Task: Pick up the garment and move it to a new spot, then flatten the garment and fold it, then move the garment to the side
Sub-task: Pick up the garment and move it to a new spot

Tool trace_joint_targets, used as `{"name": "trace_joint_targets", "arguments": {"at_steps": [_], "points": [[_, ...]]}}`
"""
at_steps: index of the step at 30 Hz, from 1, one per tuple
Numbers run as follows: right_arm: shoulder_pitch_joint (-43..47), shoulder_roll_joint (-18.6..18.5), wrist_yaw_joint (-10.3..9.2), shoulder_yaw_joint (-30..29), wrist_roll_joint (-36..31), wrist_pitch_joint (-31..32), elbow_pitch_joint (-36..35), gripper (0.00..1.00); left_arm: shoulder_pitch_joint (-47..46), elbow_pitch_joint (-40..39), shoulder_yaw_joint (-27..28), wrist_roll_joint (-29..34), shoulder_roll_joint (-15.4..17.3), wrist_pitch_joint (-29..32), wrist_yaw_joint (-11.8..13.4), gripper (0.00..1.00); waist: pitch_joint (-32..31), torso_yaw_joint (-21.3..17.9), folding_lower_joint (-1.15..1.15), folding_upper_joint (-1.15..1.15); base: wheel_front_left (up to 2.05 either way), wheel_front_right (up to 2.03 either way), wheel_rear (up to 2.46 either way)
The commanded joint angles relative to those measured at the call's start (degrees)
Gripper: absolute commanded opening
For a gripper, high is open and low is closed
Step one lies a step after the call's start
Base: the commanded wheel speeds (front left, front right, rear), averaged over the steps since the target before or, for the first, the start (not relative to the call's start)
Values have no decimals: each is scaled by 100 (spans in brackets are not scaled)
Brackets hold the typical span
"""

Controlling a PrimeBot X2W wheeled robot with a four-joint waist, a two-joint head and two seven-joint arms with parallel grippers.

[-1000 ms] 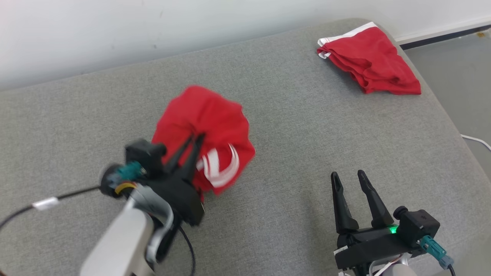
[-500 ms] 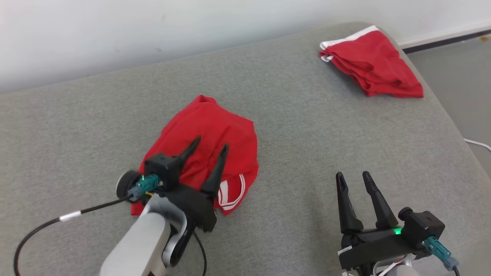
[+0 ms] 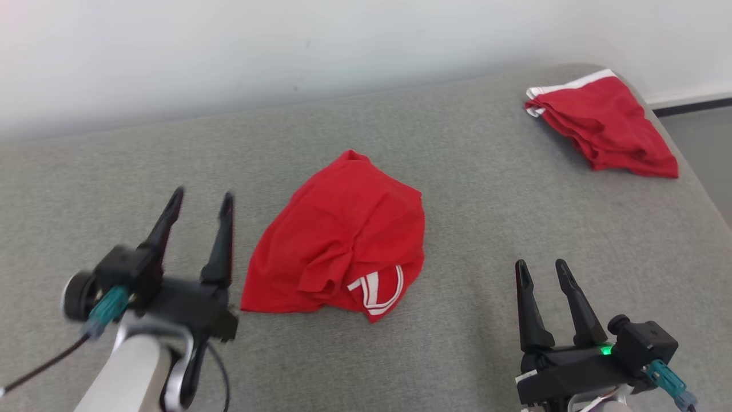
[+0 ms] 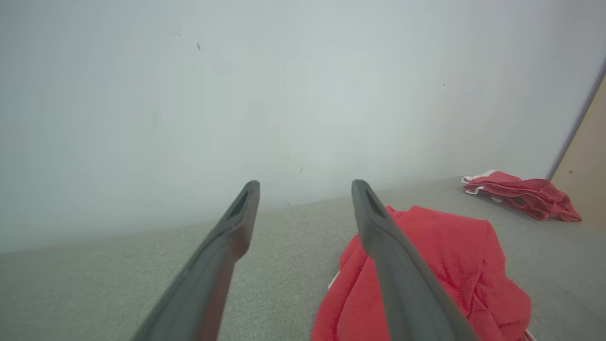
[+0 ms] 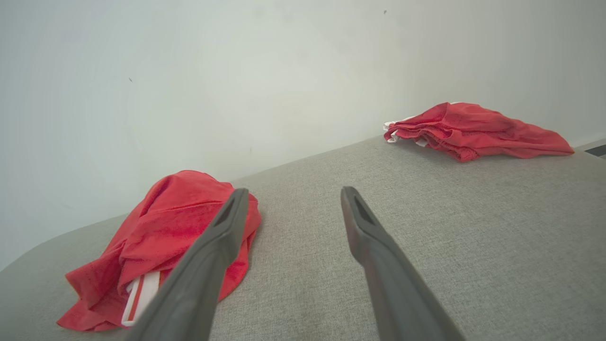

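The garment (image 3: 343, 240), red with white stripes at one hem, lies crumpled in a heap on the grey cushion (image 3: 486, 217) near the middle. The left wrist view has the garment (image 4: 440, 265) at lower right, and the right wrist view has the garment (image 5: 161, 246) at lower left. My left gripper (image 3: 203, 197) is open and empty, a short way left of the heap and apart from it. My right gripper (image 3: 540, 268) is open and empty at the lower right, well clear of the cloth.
A second red garment with a white band (image 3: 600, 129) lies folded at the cushion's far right corner. A pale wall (image 3: 286, 46) runs along the back edge. The cushion's right edge drops to the floor (image 3: 709, 149).
My left gripper opened and let go of the garment, which dropped into a heap, then drew back to the left. The head camera has shifted, so the whole picture moved.
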Motion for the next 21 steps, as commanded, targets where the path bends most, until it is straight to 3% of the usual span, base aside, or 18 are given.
{"name": "trace_joint_targets", "arguments": {"at_steps": [1, 9, 14, 21], "points": [[98, 8, -15, -31, -41, -7, -26, 100, 320, -113, 111, -54, 103, -63, 74, 100, -105, 153, 0, 0, 0, 0, 0], [203, 7, -15, -198, -115, -7, -24, 100, 1410, -626, 577, 78, 239, -167, 356, 100, -205, 464, 0, 0, 0, 0, 0], [246, 6, -15, -211, -154, -7, -7, 100, 1919, -820, 953, 196, 64, -172, 383, 100, -279, 579, 0, 0, 0, 0, 0], [377, 5, -15, -226, -207, -7, 28, 100, 2590, -1040, 1610, 658, -417, -171, 236, 100, -468, 723, 0, 0, 0, 0, 0]]}}
